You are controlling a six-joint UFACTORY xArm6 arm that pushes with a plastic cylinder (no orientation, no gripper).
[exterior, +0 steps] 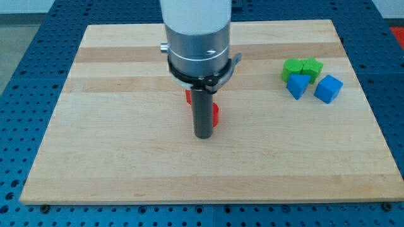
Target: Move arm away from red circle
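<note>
My tip (202,135) rests on the wooden board (126,157) near its middle. Two bits of red show beside the rod: one on its left side (188,97) and one on its right side (215,114). The rod hides most of them, so I cannot make out their shapes or tell which one is the red circle. The tip stands just below and in front of these red blocks, touching or nearly touching the right one.
At the view's right stands a cluster: a green block (291,67), a second green block (312,65), a blue block (297,86) and a blue cube (328,89). The board lies on a blue perforated table.
</note>
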